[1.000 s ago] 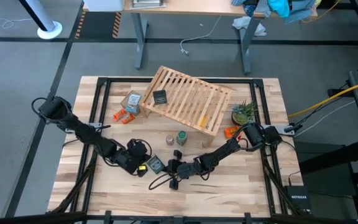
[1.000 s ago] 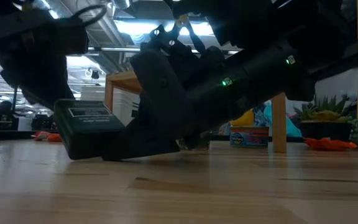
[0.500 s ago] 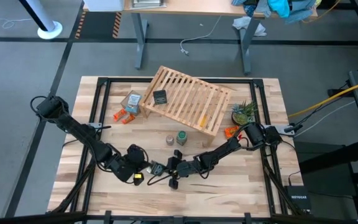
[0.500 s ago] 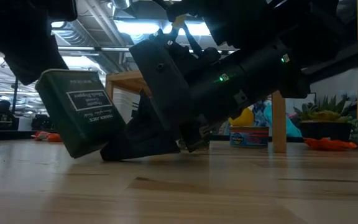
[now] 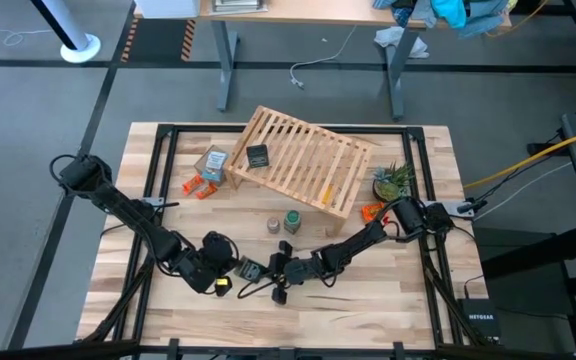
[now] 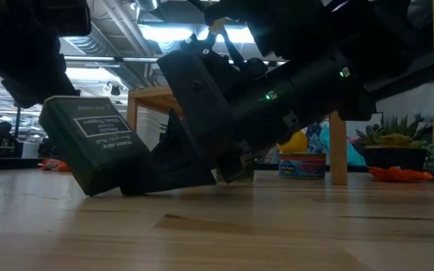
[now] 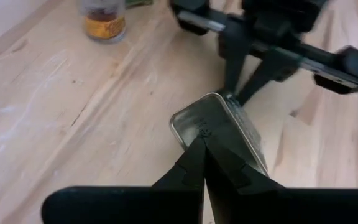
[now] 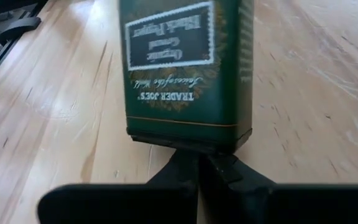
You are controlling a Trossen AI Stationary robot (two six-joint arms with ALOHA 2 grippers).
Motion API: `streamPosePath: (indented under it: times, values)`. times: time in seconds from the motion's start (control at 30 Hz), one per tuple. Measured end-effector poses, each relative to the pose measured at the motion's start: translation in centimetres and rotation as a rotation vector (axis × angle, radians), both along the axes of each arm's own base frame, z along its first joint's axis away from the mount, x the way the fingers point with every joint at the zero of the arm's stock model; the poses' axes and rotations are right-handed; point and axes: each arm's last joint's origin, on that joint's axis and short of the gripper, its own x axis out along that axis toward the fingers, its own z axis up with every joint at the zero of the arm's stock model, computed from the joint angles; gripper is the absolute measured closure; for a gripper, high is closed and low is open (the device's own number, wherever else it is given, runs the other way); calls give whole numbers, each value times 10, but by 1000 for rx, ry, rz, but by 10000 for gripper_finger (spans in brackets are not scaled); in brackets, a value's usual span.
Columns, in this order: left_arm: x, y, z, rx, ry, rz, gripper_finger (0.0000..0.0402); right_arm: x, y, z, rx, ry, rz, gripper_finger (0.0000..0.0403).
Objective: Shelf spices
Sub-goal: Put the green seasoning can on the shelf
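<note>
A dark green squarish spice tin [image 5: 249, 268] with a pale label [image 8: 169, 34] stands tilted near the table's front, between my two shut grippers. My left gripper [image 7: 202, 142] is at its silvery end. My right gripper [image 8: 199, 163] is at its dark lid end. A second dark jar [image 5: 257, 156] lies on the slatted wooden shelf [image 5: 308, 165] at the back. In front of the shelf a green round jar [image 5: 292, 221] and a tiny glass jar [image 5: 273, 226] stand upright on the table. My left gripper sets its shut fingertips on the rim of the tin's silvery end [image 7: 194, 124], slanting down from the table's left. My right gripper presses its shut fingers against the tin's dark lid end [image 8: 188, 142], coming low from the table's right. The tin leans tilted, one lower edge on the table [image 6: 89, 188].
A tan cardboard box [image 5: 212, 162] and orange pieces [image 5: 200, 186] lie left of the shelf. A small plant [image 5: 392, 180] and another orange piece [image 5: 371, 211] sit to its right. Bare tabletop lies at the front right [image 5: 388, 300].
The tin was already tilted, but less steeply, a second ago. It has tipped up further on one lower edge, its labelled face still slanted. My left gripper has shifted a little toward the table's near edge, over the tin's raised end. Both grippers have stayed shut.
</note>
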Motion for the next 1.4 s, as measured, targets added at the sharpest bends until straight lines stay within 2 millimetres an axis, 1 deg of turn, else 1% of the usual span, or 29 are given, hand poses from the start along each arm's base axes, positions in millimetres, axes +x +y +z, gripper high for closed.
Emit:
streamPosePath:
  times: [0.13,0.23,0.4,0.5,0.63,0.73,0.83,0.93,1.0,1.07,1.13,1.2,1.33,1.4]
  values:
    - [-1,1,-3,-7,18,28,401,-1,3,7,-61,-14,21,398]
    - [0,0,-9,8,36,31,401,-2,5,8,-67,-19,27,398]
    - [3,-1,-30,31,95,61,401,-1,7,10,-58,-36,46,398]
    - [4,-3,-43,51,124,71,401,0,9,14,-63,-79,59,398]
    - [8,-6,-53,51,123,71,401,1,10,21,-50,-112,65,398]
    - [8,-7,-53,44,114,66,401,2,11,22,-59,-126,72,398]
    - [8,-8,-53,40,110,61,401,5,12,29,-67,-141,77,398]
    - [9,-9,-53,31,108,58,401,11,14,44,-113,-184,72,398]
    - [12,-13,-50,-23,84,47,401,17,10,56,-165,-210,19,398]
    - [15,-19,-46,-83,68,10,401,20,4,59,-226,-187,-33,398]
    - [16,-21,-46,-84,62,-28,401,22,3,62,-284,-138,-56,398]
    - [16,-23,-45,-66,45,-47,401,23,4,66,-293,-113,-38,398]
    - [15,-21,-46,-41,58,-34,401,22,10,67,-302,-109,10,398]
    - [14,-20,-47,-34,60,-28,401,21,12,67,-310,-109,7,398]
